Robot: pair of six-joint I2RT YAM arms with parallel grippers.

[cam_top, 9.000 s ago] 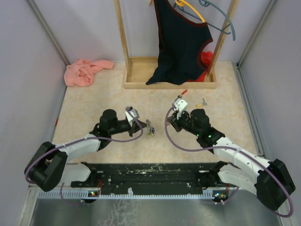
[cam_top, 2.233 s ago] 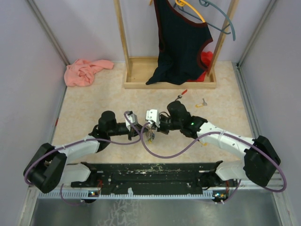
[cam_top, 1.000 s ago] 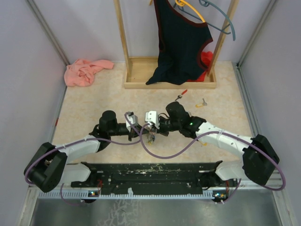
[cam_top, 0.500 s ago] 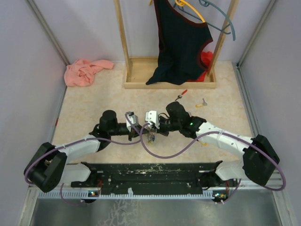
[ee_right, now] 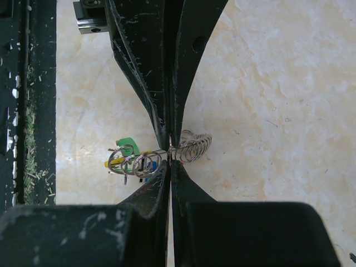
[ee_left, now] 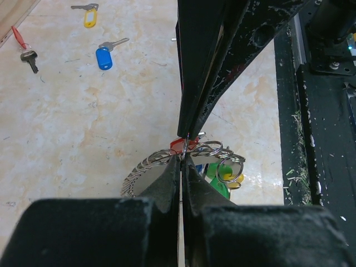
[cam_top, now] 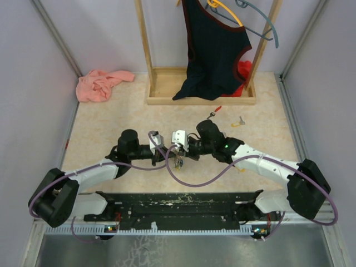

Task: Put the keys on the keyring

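Observation:
The keyring (ee_left: 146,168) is a coil of thin silver rings with green, yellow and red tags (ee_left: 224,173). It hangs just above the floor between both grippers, seen also as the keyring (ee_right: 192,147) and the keyring (cam_top: 178,162). My left gripper (ee_left: 182,157) is shut on the ring's wire from the left side. My right gripper (ee_right: 171,162) is shut on the same wire, its tips facing the left one's. Three loose keys lie on the floor: blue key (ee_left: 104,55), yellow key (ee_left: 89,14) and red key (ee_left: 23,48).
A wooden rack (cam_top: 200,100) with a dark garment (cam_top: 214,44) stands at the back. A pink cloth (cam_top: 101,84) lies at the back left. The red key (cam_top: 216,111) and the yellow key (cam_top: 240,119) lie behind the right arm. The black base rail (cam_top: 178,203) runs along the near edge.
Nine seconds ago the right gripper was up near the red key; it has come left to meet the left gripper at the keyring. Over the last second nothing has visibly moved.

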